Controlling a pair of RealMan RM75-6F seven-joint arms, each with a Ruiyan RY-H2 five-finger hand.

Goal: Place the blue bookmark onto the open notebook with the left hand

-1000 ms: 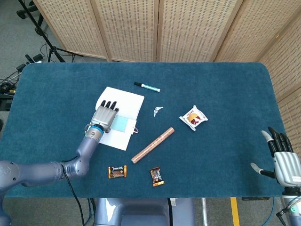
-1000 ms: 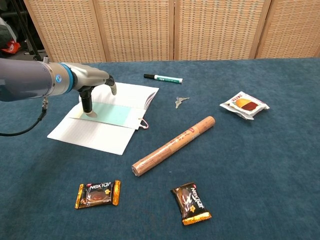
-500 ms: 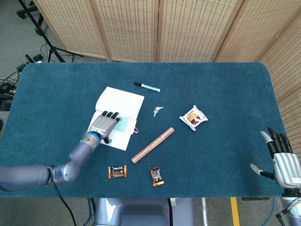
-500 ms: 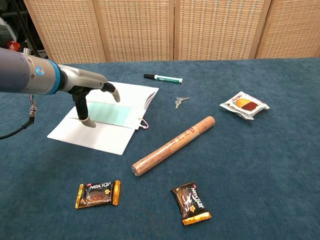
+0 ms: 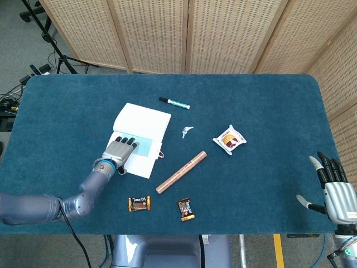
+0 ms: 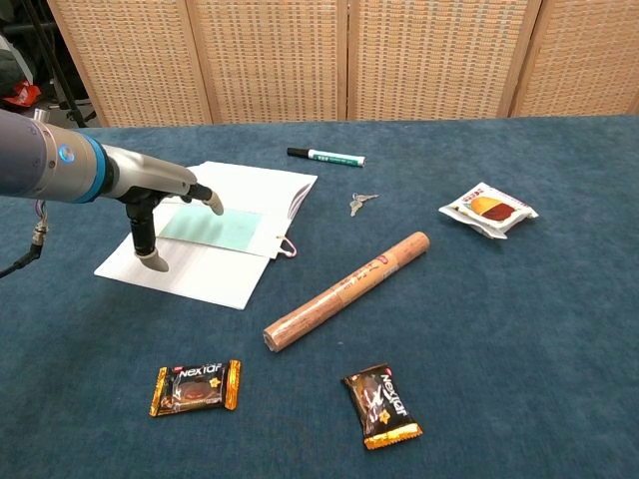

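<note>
The thin, light blue paper bookmark (image 6: 212, 226) is lying flat on the open white notebook (image 6: 215, 232); it is probably flimsy and best pinched at an edge. The left hand (image 6: 150, 200) is hovering released, holding nothing.

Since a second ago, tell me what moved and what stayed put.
The left hand has drawn back off the blue bookmark toward the robot's side of the open notebook, holding nothing, so more of the bookmark shows. The bookmark lies on the notebook as before. The marker, keys, cardboard tube, snack packets and right hand have not moved.
</note>
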